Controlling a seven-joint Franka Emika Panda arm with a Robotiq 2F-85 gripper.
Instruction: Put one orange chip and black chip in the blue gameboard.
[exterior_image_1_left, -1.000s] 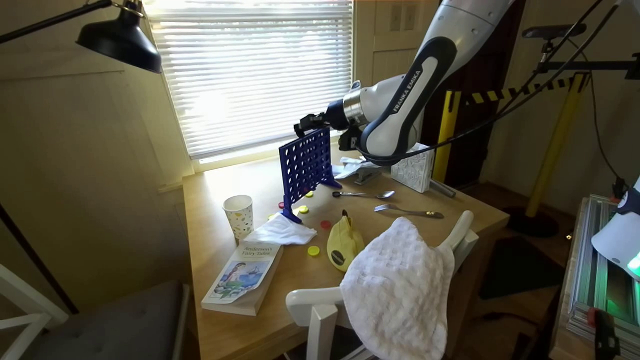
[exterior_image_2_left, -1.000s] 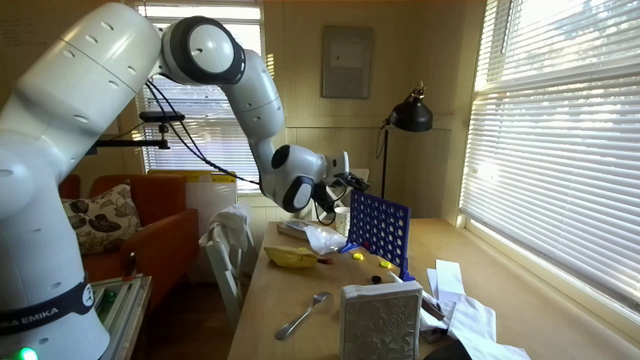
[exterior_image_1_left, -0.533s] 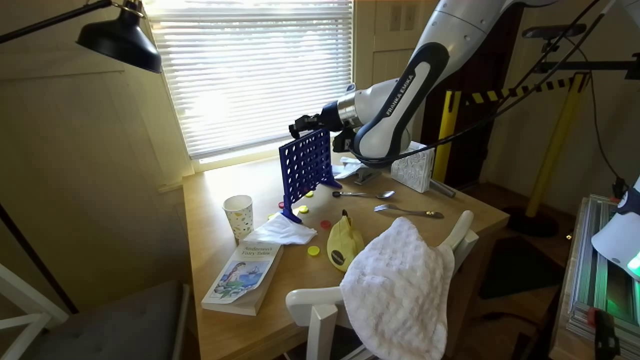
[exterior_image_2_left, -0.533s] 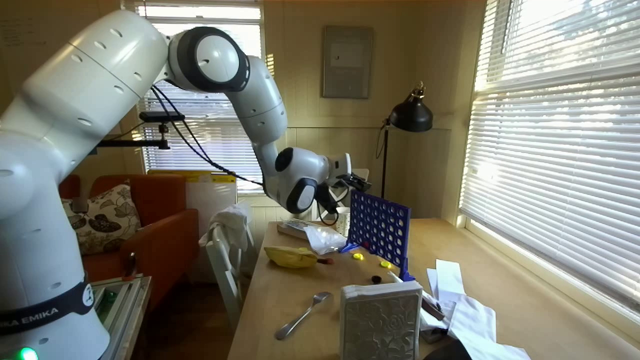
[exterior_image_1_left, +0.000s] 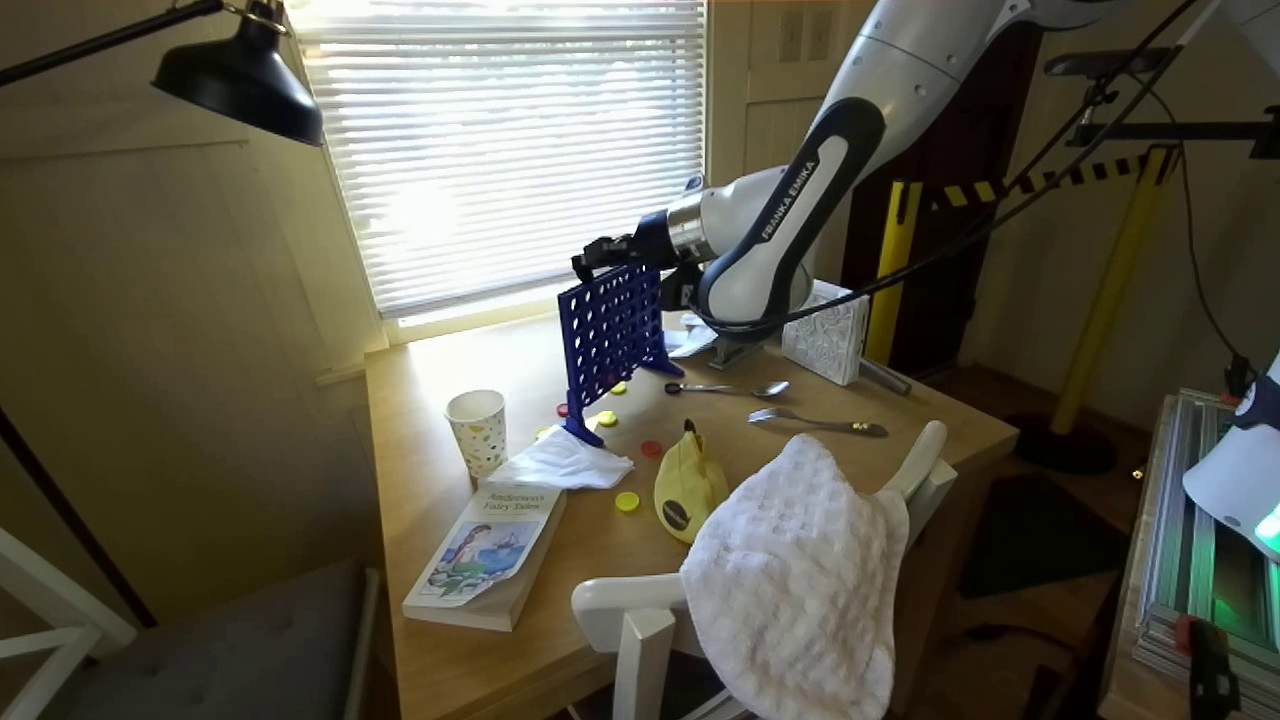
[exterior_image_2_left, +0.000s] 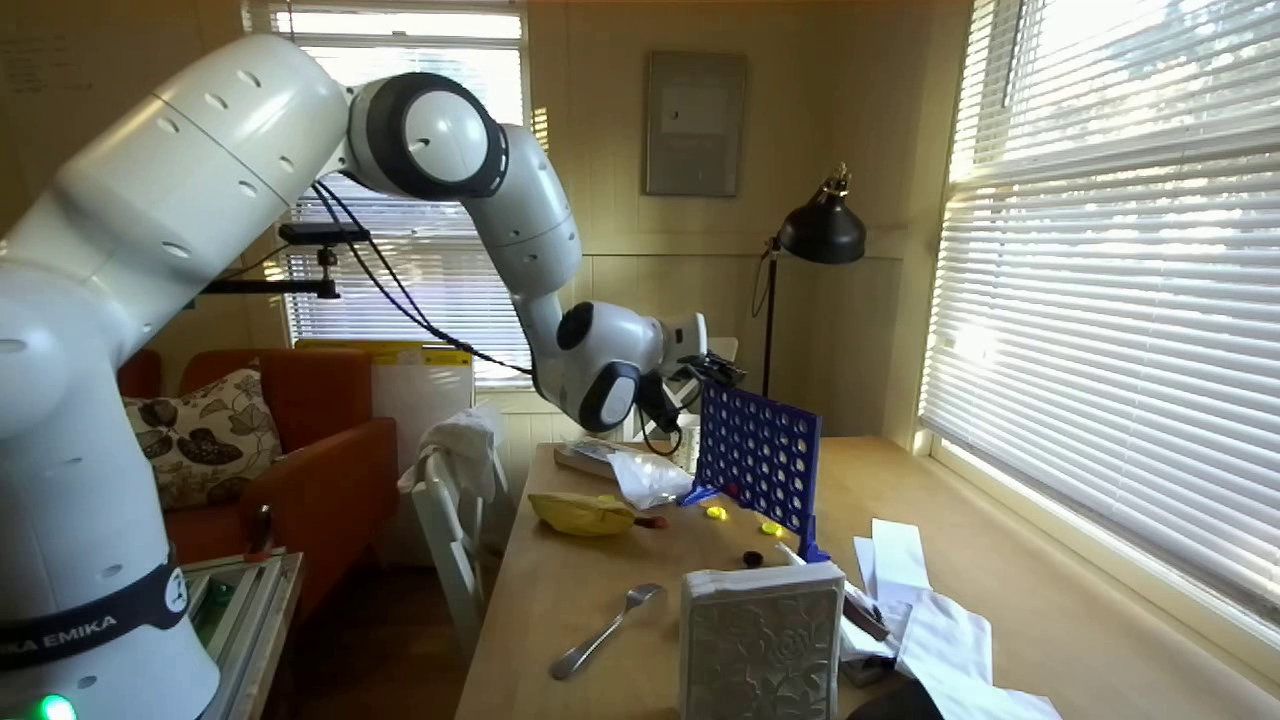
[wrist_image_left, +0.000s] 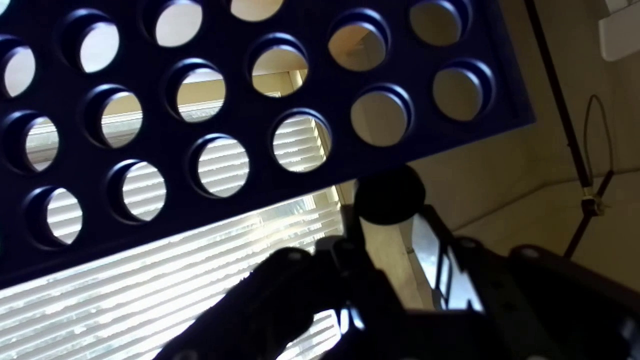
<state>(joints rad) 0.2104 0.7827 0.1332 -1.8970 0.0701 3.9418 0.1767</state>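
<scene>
In the wrist view, a black chip (wrist_image_left: 390, 192) is gripped at the tip of the claw (wrist_image_left: 391, 220), which is closed down narrow on it. The chip is held at the long edge of the blue gameboard (wrist_image_left: 252, 122), close to one of its corners; whether the board is touched cannot be told. In both exterior views, the claw is seen over the board's top edge, towards the end that is nearer the paper cup (exterior_image_1_left: 476, 432). The board itself is stood upright on the table (exterior_image_1_left: 595, 545), its rows of round holes set well below the claw's wrist. Yellow chips (exterior_image_1_left: 607, 419) are scattered around its base, and an orange-red chip (exterior_image_1_left: 651, 449) is seen just beside the banana (exterior_image_1_left: 690, 490), well apart from the claw and below it. A second black chip (exterior_image_2_left: 752, 559) is laid at the handle end of the spoon (exterior_image_1_left: 730, 388), near which a fork (exterior_image_1_left: 818, 424) is placed. A white napkin (exterior_image_1_left: 563, 461) is spread between one foot of the board and the book (exterior_image_1_left: 487, 555). Past the spoon, a white box (exterior_image_2_left: 762, 640) is stood on end.
</scene>
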